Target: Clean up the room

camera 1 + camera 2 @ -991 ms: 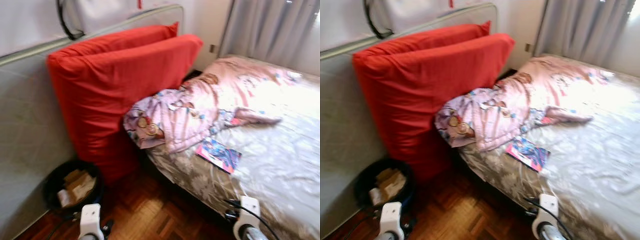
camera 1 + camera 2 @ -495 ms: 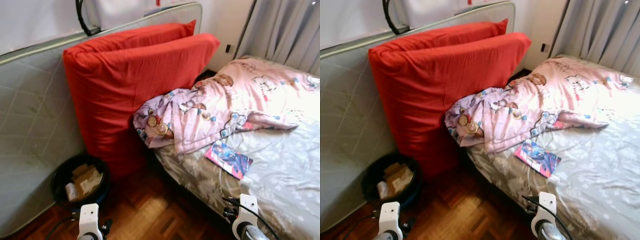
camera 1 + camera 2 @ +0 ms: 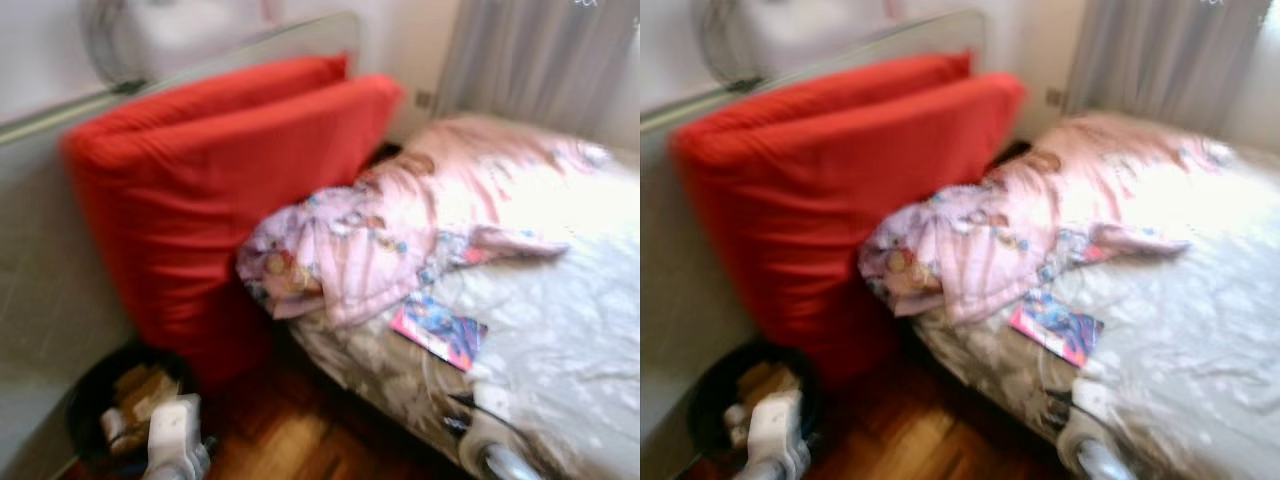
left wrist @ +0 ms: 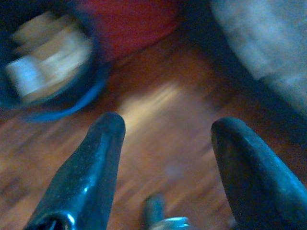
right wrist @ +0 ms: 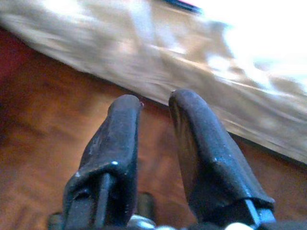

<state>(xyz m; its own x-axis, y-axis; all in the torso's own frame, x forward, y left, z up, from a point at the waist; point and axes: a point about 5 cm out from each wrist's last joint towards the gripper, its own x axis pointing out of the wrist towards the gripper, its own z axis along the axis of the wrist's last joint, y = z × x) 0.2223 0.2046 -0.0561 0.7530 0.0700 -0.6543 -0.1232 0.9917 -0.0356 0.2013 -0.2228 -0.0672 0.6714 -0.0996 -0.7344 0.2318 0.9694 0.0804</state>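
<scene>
A crumpled pink cartoon-print blanket (image 3: 400, 220) lies over the near corner of the bed (image 3: 570, 330). A colourful magazine (image 3: 440, 330) rests flat on the grey sheet just below it. Two big red cushions (image 3: 220, 190) lean against an upright mattress (image 3: 40, 260). A black bin (image 3: 120, 400) holding paper scraps stands on the floor at their foot. My left gripper (image 4: 165, 124) hangs open above the wooden floor beside the bin (image 4: 43, 57). My right gripper (image 5: 156, 98) is partly open and empty, low by the bed's edge (image 5: 158, 52).
Wooden parquet floor (image 3: 290, 440) runs between the cushions and the bed. Grey curtains (image 3: 540, 60) hang behind the bed at the far right. A white wall stands behind the mattress. The eye views are blurred.
The whole picture has slid to the left and blurred, so the camera has moved. Blanket, magazine, cushions and bin lie as before. Both arms still hang low.
</scene>
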